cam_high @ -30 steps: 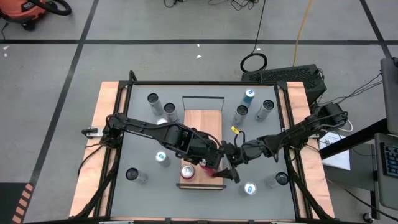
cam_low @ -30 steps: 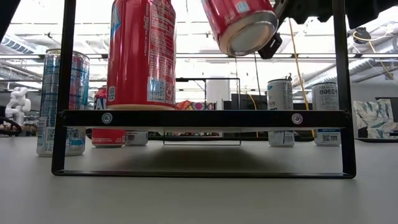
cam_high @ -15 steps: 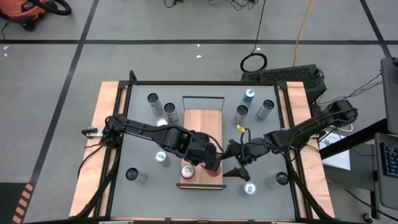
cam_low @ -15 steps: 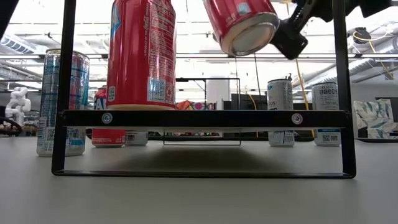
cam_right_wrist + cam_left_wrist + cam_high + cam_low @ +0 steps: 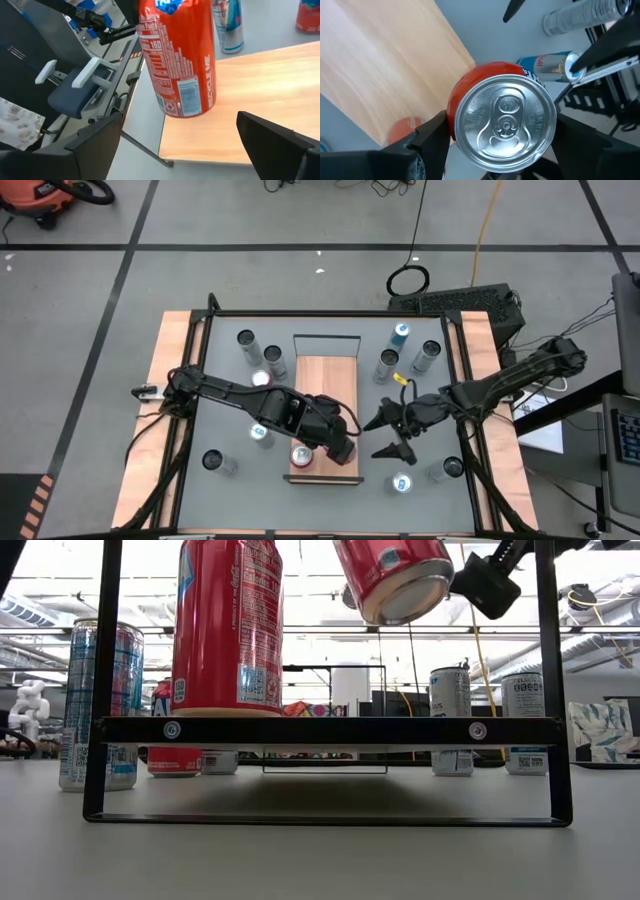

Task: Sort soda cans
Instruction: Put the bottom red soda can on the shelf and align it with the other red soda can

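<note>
Red can (image 5: 502, 117) in left gripper (image 5: 338, 448)

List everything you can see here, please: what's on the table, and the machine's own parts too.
red cans: three, red; one upright on the platform, one tilted in the air above it, one on the mat to its left
blue cans: three, blue; back right, front left, front right
grey cans: six, silver-grey; two back left, two back right, one at each front corner
platform: one, wood on a black frame, table centre
left gripper: black, closed on the tilted red can
right gripper: black, open, right of the platform
</note>
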Controlling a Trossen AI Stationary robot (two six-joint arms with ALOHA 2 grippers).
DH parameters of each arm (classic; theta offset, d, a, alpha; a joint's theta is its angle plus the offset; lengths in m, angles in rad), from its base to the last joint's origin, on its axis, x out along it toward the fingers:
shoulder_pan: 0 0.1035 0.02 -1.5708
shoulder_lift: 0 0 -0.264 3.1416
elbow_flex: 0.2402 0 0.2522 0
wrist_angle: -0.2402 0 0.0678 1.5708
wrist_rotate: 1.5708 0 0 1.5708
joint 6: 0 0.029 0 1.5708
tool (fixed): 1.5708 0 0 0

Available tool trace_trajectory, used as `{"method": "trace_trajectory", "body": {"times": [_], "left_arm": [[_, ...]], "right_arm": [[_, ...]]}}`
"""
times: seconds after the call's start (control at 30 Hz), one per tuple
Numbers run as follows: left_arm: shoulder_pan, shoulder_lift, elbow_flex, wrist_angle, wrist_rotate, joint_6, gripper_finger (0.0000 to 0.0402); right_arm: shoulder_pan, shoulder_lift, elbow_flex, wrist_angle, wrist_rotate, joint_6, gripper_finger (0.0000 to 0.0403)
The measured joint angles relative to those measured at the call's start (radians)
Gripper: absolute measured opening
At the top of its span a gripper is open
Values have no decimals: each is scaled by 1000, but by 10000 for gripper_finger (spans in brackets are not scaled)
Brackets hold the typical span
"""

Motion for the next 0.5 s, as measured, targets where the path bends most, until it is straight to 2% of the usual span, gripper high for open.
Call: {"method": "trace_trajectory", "body": {"times": [0.5], "left_arm": [[2,32,2,-40,2,104,281]], "right_arm": [[0,-6,0,-21,30,8,368]]}}
